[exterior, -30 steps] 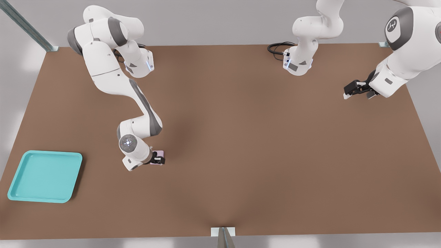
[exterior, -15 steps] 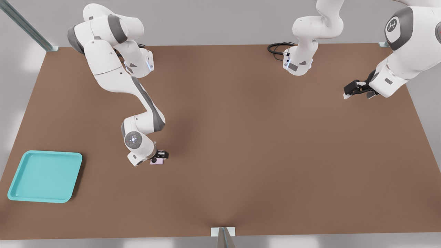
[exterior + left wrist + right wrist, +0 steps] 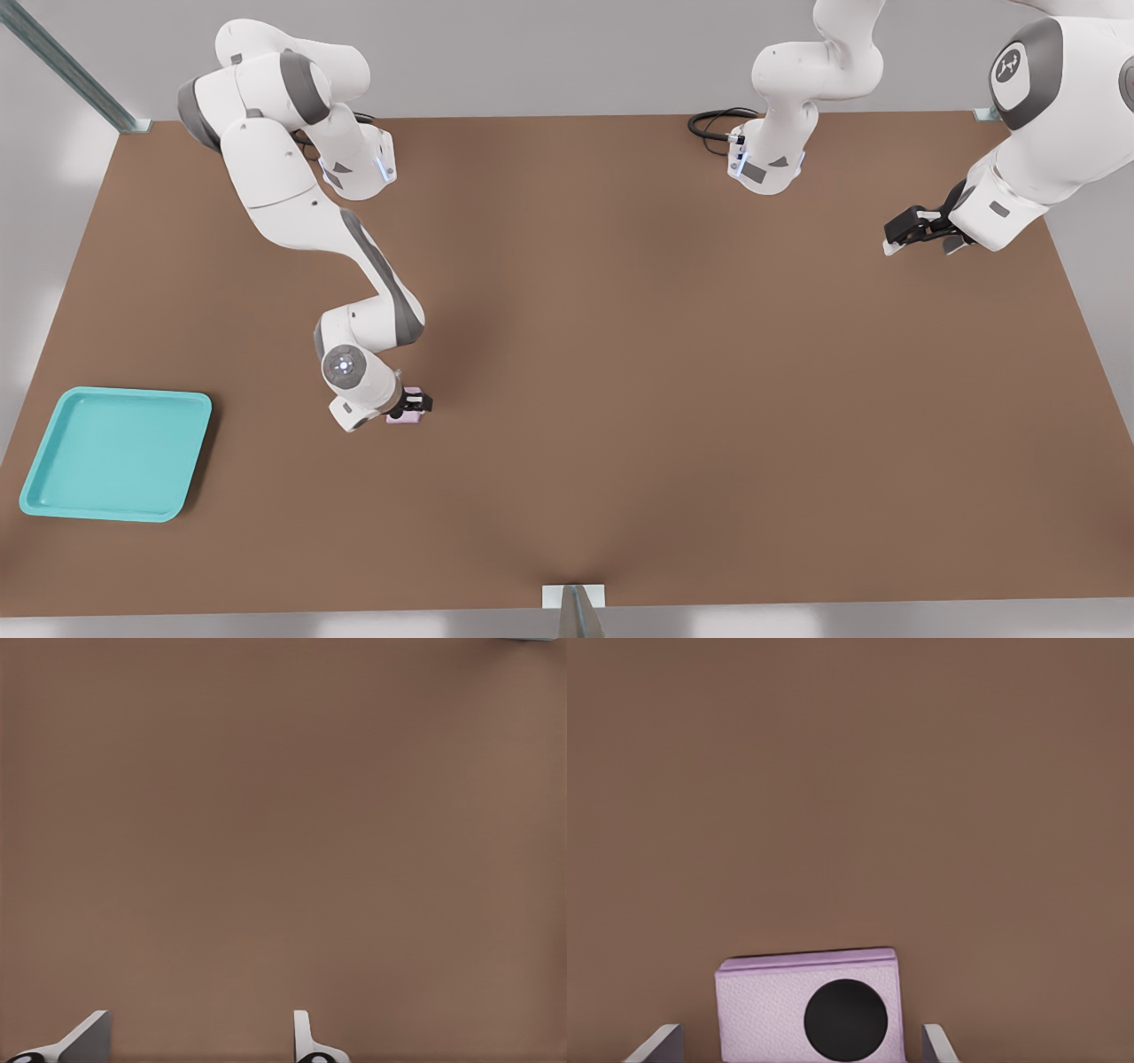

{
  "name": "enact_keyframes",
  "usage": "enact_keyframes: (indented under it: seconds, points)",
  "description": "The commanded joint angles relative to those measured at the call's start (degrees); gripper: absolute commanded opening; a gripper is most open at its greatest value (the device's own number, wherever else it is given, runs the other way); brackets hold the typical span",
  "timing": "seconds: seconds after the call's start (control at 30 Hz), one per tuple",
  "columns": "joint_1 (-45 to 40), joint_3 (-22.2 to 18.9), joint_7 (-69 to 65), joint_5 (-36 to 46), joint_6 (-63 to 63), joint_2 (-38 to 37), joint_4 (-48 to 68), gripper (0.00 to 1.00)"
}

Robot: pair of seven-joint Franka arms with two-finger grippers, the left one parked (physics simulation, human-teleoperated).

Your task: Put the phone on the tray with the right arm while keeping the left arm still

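The task is at its early stage: the phone lies flat on the brown tabletop, and the turquoise tray sits bare and well apart from it, toward the front view's left. Nothing has been carried yet — the grasp, the lift, the trip across to the tray and the release all remain to be done, judging from how things lie.

The right arm reaches down so that its pincer stands directly over the phone. In the right wrist view the pale pink phone fills the space between the two fingertips, one black lens facing up. A narrow strip of bare tabletop shows on each side between the phone's edge and the nearer fingertip, so the pincer is spread a little wider than the phone and straddles it without touching — released, gripping nothing. Whether the fingertips already reach down to the tabletop cannot be told from these views.

The next step would seem to be closing on the phone's two opposite edges. The phone is thin and flat, so the fingers would need to be low enough to catch its sides rather than slide over the top. The tray lies well off to the pincer's side, across open tabletop.
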Motion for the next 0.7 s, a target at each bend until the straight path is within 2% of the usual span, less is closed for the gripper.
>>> enact_keyframes:
  seconds: [0.0,0.17,0.2,0.23,0.43,0.57,0.67]
  points:
    - [-0.1,0.0,-1.5,0.0,0.9,0.1,-0.1,1.00]
    - [-0.3,0.0,-1.6,0.0,2.1,1.0,0.0,1.00]
    - [-0.3,0.0,-1.6,0.0,2.1,1.0,0.0,0.94]
    - [-0.3,0.0,-1.6,0.0,2.1,1.0,0.0,0.93]
    - [-0.4,0.0,-1.6,0.0,2.1,1.3,0.1,0.92]
    - [-0.3,0.0,-1.6,0.0,2.0,1.3,0.2,0.84]
    - [-0.1,0.0,-1.5,0.0,1.5,0.8,0.2,0.83]
